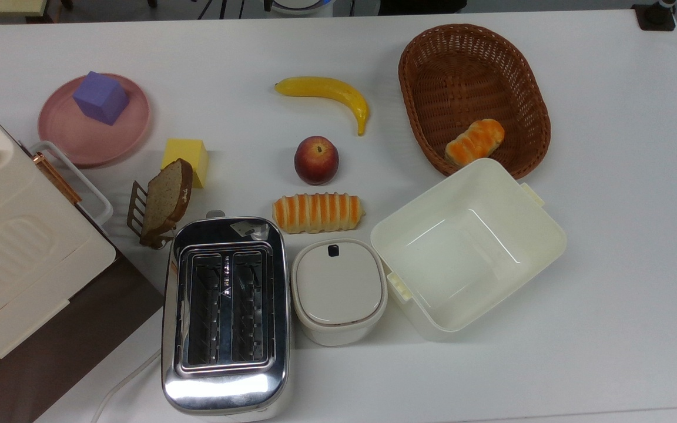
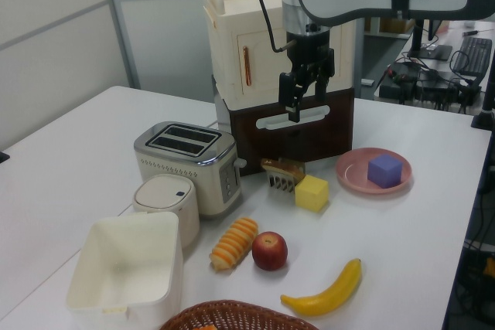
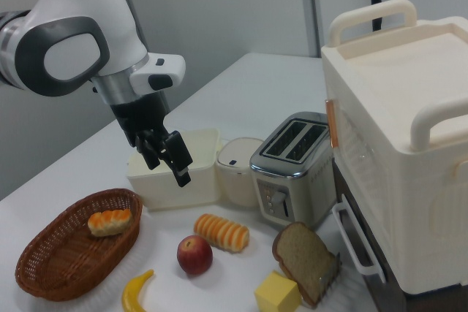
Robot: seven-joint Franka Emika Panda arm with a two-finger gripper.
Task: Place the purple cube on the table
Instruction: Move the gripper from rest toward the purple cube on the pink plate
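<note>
The purple cube [image 1: 101, 97] [image 2: 384, 170] sits on the far part of a round pink plate [image 1: 93, 138] [image 2: 352, 171], near the top view's left edge of the white table [image 1: 609, 176]. My gripper [image 2: 289, 107] [image 3: 172, 166] hangs in the air with its fingers apart and nothing between them. In the left view it is high above the bread slice, to the left of the plate and well apart from the cube.
A yellow cube [image 1: 185, 157] and a bread slice in a rack [image 1: 165, 200] lie next to the plate. Around them are a toaster [image 1: 225, 311], a lidded pot [image 1: 338, 291], a white tub [image 1: 468, 247], a basket [image 1: 473, 88], a banana [image 1: 327, 91], a peach [image 1: 316, 160], a bread roll [image 1: 318, 212] and a tall cream cabinet [image 2: 255, 44].
</note>
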